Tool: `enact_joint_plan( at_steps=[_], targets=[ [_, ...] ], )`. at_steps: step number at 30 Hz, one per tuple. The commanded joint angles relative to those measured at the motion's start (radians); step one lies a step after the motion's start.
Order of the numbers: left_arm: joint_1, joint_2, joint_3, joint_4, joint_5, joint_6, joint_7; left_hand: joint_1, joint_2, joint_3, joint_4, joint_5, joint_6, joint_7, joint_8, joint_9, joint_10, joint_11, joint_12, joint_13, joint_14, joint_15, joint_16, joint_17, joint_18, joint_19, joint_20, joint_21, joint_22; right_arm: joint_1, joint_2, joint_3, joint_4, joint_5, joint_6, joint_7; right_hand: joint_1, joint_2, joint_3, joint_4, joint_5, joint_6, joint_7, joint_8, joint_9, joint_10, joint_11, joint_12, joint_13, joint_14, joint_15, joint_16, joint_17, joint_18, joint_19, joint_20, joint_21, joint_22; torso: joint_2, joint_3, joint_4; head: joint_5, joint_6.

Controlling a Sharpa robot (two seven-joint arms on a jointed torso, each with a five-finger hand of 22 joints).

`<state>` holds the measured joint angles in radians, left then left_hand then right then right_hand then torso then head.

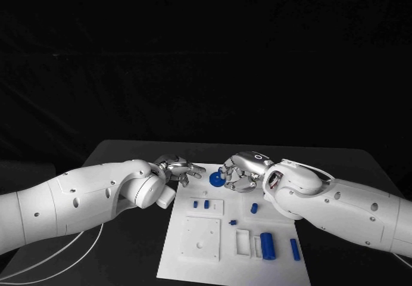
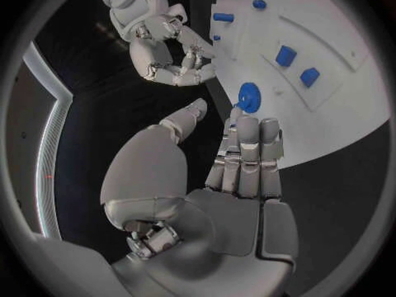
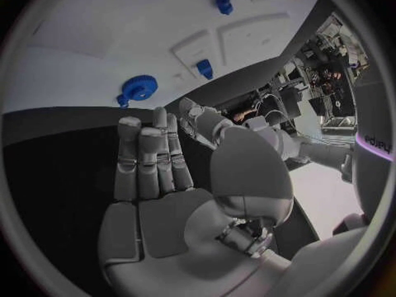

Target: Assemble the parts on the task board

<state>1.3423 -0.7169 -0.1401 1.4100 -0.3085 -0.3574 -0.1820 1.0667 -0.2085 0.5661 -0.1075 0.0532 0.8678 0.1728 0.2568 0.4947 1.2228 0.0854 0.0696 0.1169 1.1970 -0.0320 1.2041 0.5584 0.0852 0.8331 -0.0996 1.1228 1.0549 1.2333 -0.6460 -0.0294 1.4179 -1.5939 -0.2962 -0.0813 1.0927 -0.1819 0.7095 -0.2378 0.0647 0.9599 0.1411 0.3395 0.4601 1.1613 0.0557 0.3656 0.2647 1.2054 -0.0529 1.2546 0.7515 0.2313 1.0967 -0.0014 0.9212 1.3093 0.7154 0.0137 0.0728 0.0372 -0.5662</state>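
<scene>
The white task board (image 1: 196, 271) lies in the middle of the black table. A blue gear (image 1: 218, 177) rests on the board's far edge, between my two hands. My left hand (image 1: 178, 167) hovers just left of it, holding nothing. In the left wrist view its fingers (image 2: 250, 155) stretch out straight, stopping short of the gear (image 2: 248, 98). My right hand (image 1: 241, 173) sits close on the gear's right, empty, with its fingers (image 3: 148, 158) extended toward the gear (image 3: 140, 87). The left wrist view shows the right hand (image 2: 165, 49) apart from the gear.
Two small blue pieces (image 1: 201, 204) stand in a raised block on the board. A blue peg (image 1: 254, 208) and a small piece (image 1: 233, 222) lie mid-board. A thick blue cylinder (image 1: 268, 245) and a slim pin (image 1: 295, 249) lie near the front right.
</scene>
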Motion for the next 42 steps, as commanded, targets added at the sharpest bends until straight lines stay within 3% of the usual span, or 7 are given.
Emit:
enact_joint_plan(
  at_steps=[1,9,12,16,25,31,42],
  targets=[
    [-0.001,0.000,0.000,-0.006,-0.008,-0.010,0.032,0.013,0.004,0.001,-0.008,-0.002,0.004,-0.007,0.006,0.001,0.004,-0.003,0.005,-0.001,0.006,0.000,-0.006,-0.001,0.040,0.009,-0.028,-0.006,-0.001,0.011,-0.020,0.001,0.032,-0.035,0.066,-0.004,0.000,-0.008,-0.021,-0.013,0.007,-0.014,0.002,-0.004,-0.002,0.013,-0.005,0.010,0.010,-0.001,-0.008,-0.006,-0.001,0.030,0.001,-0.006,-0.001,0.012,-0.003,-0.0006,-0.0024,-0.001,-0.004],
    [-0.009,0.002,0.000,-0.034,-0.012,-0.007,0.062,0.020,0.013,-0.002,-0.018,-0.002,0.004,-0.007,0.008,0.001,0.008,-0.005,0.006,-0.001,0.007,-0.001,-0.006,0.000,0.040,0.010,-0.029,-0.005,-0.001,0.019,-0.060,0.001,0.112,-0.036,0.108,0.000,0.011,-0.015,-0.082,-0.047,0.019,-0.019,-0.011,-0.009,-0.004,0.078,-0.034,0.144,0.115,0.004,-0.032,-0.005,0.000,0.030,0.009,-0.008,-0.004,0.009,-0.011,-0.0017,-0.0062,0.000,-0.019],
    [-0.014,0.003,0.000,-0.042,-0.012,-0.007,0.069,0.023,0.018,-0.004,-0.024,-0.001,0.004,-0.008,0.009,0.000,0.009,-0.005,0.006,-0.001,0.008,-0.002,-0.006,0.000,0.040,0.010,-0.029,-0.006,-0.001,0.019,-0.067,0.001,0.139,-0.043,0.127,-0.009,0.026,-0.014,-0.117,-0.049,0.032,-0.019,-0.016,-0.018,-0.008,-0.041,-0.041,0.373,0.330,0.015,-0.043,-0.005,0.003,0.030,0.020,-0.010,-0.009,0.008,-0.016,-0.0015,-0.0093,0.003,-0.028],
    [-0.018,0.003,0.000,-0.047,-0.012,-0.005,0.076,0.024,0.021,-0.006,-0.029,-0.001,0.003,-0.007,0.009,0.000,0.010,-0.005,0.006,-0.002,0.008,-0.002,-0.007,0.000,0.040,0.010,-0.029,-0.006,-0.002,0.019,-0.078,-0.001,0.170,-0.070,0.161,-0.032,0.020,-0.016,-0.132,-0.047,0.049,-0.017,-0.021,-0.024,-0.010,-0.086,-0.047,0.575,0.502,0.025,-0.048,0.018,0.025,0.030,0.033,-0.017,0.004,0.017,-0.022,-0.0019,-0.0110,0.007,-0.038],
    [-0.022,0.001,-0.001,-0.050,-0.019,0.002,0.088,0.027,0.027,-0.008,-0.037,-0.001,0.002,-0.007,0.010,-0.002,0.009,-0.005,0.005,-0.003,0.009,-0.002,-0.007,0.000,0.040,0.012,-0.030,-0.006,-0.002,0.019,-0.083,-0.038,0.213,-0.153,0.275,-0.092,0.019,-0.022,-0.123,-0.046,0.056,0.003,-0.026,-0.022,-0.005,-0.126,-0.052,0.767,0.671,0.023,-0.052,0.070,0.095,0.030,0.038,-0.026,0.039,0.021,-0.030,-0.0040,-0.0163,0.010,-0.065],
    [-0.023,-0.001,-0.001,-0.047,-0.021,0.005,0.094,0.028,0.029,-0.009,-0.041,-0.001,0.001,-0.007,0.010,-0.002,0.009,-0.005,0.004,-0.003,0.010,-0.002,-0.007,0.000,0.039,0.012,-0.030,-0.007,-0.002,0.018,-0.085,-0.063,0.214,-0.194,0.271,-0.121,0.007,-0.031,-0.116,-0.036,0.033,0.011,-0.027,-0.020,-0.002,-0.123,-0.053,0.826,0.719,0.029,-0.051,0.086,0.122,0.030,0.046,-0.031,0.059,0.020,-0.030,-0.0061,-0.0161,0.007,-0.075],
    [-0.024,-0.004,-0.001,-0.043,-0.021,0.009,0.099,0.027,0.030,-0.011,-0.044,-0.001,0.000,-0.006,0.010,-0.003,0.008,-0.005,0.004,-0.004,0.010,-0.002,-0.007,0.000,0.039,0.012,-0.030,-0.007,-0.002,0.001,-0.081,-0.082,0.211,-0.227,0.250,-0.153,0.003,-0.049,-0.085,-0.010,-0.004,0.023,-0.030,-0.017,0.002,-0.115,-0.056,0.848,0.742,0.039,-0.054,0.092,0.145,0.030,0.060,-0.041,0.077,0.018,-0.030,-0.0055,-0.0164,0.006,-0.088]
  ],
)
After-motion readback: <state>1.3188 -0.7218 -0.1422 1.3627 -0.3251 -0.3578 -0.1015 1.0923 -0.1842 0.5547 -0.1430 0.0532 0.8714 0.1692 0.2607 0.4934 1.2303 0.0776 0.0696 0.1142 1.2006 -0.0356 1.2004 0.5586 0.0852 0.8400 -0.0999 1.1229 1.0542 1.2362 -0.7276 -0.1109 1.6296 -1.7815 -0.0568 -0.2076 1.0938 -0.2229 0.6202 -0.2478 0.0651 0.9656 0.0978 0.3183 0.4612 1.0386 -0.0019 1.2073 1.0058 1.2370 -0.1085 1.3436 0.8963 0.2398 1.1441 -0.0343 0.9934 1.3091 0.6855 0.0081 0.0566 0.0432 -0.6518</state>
